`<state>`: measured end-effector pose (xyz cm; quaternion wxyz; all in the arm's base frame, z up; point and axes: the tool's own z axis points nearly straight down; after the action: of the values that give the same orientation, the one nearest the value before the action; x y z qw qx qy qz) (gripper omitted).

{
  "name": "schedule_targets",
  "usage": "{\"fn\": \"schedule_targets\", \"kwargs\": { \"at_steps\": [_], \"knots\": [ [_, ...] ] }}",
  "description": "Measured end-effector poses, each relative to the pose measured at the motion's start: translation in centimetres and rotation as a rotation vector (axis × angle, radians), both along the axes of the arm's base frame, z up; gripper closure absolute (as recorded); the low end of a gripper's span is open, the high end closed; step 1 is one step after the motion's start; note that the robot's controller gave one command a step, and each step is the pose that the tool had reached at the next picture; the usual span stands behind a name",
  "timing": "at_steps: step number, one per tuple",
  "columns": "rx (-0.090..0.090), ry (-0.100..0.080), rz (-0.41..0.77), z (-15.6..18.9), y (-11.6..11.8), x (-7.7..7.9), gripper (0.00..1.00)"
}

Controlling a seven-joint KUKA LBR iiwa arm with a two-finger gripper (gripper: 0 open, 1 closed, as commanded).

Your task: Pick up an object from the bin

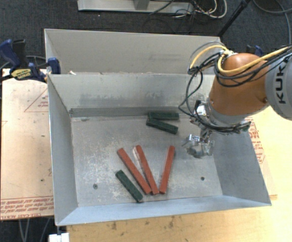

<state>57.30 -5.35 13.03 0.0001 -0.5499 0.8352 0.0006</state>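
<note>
Right now the gripper [200, 146] hangs over bare floor of the bin [95, 155], near the right wall (wide or closed: can't tell from this angle). Nearest candidate is the right-hand red stick [168, 169], just view-left of it. Upper end is closest, and the long axis runs toward the near wall, slightly tilted. Its lower end meets the middle red stick [147, 168], so I'd judge the upper end has more room. Two dark green sticks [162, 126] lie near the back wall. Floor is flat metal.

Cut off at right edge: arm [289, 79]. Hidden behind orange cover [236, 84]: stretch of bin [60, 135] right wall. Cannot resolve gripper [200, 146], blurred. Cannot identify pale bit [136, 149] by red sticks [136, 171], too small.
</note>
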Motion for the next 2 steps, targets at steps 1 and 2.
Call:
{"fn": "schedule_targets", "kwargs": {
  "at_steps": [1, 2],
  "knots": [
    [0.001, -0.002, 0.003, 0.0, 0.2, 0.1, 0.00],
    [0.005, 0.001, 0.122, -5.6, 7.1, 2.3, 0.00]
  ]
}}
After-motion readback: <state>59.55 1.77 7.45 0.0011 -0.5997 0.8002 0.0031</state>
